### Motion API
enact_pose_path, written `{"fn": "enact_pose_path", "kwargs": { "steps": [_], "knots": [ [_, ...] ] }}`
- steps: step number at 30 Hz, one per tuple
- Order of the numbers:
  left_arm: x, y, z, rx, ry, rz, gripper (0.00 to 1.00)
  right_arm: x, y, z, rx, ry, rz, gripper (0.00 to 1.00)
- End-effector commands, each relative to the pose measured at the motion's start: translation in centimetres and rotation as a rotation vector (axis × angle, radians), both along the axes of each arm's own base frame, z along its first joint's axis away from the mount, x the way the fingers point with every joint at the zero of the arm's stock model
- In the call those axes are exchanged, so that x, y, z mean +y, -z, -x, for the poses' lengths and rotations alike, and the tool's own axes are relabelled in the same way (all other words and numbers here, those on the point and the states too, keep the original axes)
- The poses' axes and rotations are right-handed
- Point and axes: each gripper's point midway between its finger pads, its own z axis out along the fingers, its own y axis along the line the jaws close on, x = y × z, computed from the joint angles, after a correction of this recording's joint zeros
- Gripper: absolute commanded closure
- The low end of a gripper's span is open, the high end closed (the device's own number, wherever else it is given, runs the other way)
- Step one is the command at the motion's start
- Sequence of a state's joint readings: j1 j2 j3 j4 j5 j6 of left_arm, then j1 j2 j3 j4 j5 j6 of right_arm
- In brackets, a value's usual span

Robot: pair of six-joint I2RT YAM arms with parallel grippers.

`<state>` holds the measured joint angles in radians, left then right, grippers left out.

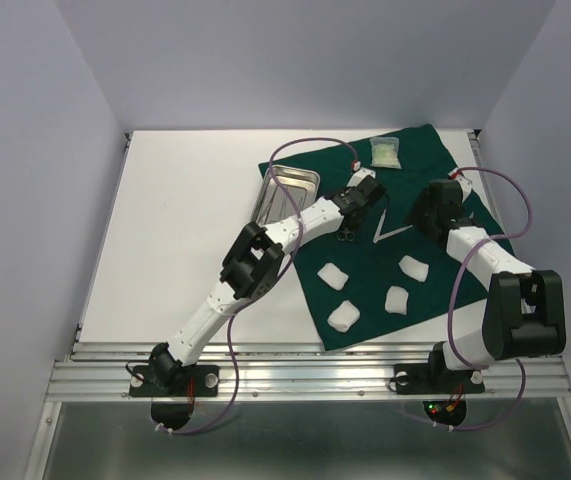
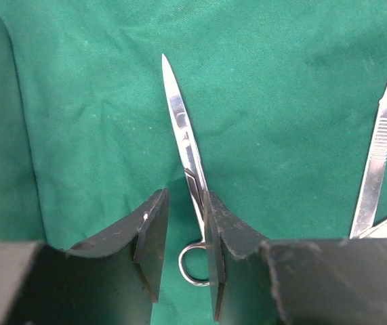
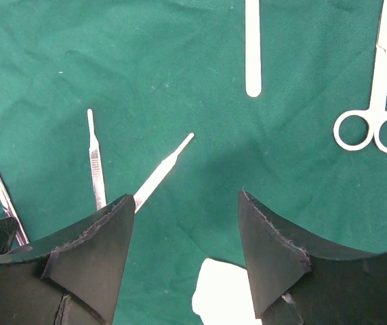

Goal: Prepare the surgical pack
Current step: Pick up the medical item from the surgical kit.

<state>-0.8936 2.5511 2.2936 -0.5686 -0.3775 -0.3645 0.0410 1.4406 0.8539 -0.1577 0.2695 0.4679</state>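
Pale walls close around the white worktop [image 1: 185, 250], whose left half lies bare beside the green drape [image 1: 435, 160] spread toward the right edge. We see the steel tray [image 1: 285, 195] at the drape's left edge, the packet [image 1: 385, 153] by its far edge and four gauze pads [image 1: 335, 273] toward its near edge. Our left gripper [image 2: 184, 196] stands parted astride the scissors [image 2: 179, 128], not clamped; one ring hides behind a finger. Our right gripper [image 3: 185, 196] hangs open above the drape, a pad partly cut off below it.

Dark green cloth [image 1: 365, 290] spread flat. Shiny steel tray [image 1: 280, 195] at its far-left edge. Closed steel scissors [image 2: 179, 128] flat mid-cloth. Four white gauze pads [image 1: 333, 275] nearer; pale packet [image 1: 385, 153] farthest.
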Motion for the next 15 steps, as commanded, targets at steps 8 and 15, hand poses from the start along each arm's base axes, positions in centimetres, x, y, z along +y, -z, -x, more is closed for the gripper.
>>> {"fn": "enact_pose_path", "kwargs": {
  "steps": [8,15],
  "knots": [
    [0.3,-6.0,-0.8,-0.132,-0.022,0.019,0.59,0.2,-0.9,-0.1,-0.02,-0.014,-0.003,0.33],
    [-0.4,-6.3,-0.9,-0.129,-0.025,0.063,0.58,0.3,-0.6,0.1,-0.008,-0.019,-0.002,0.32]
  ]
}}
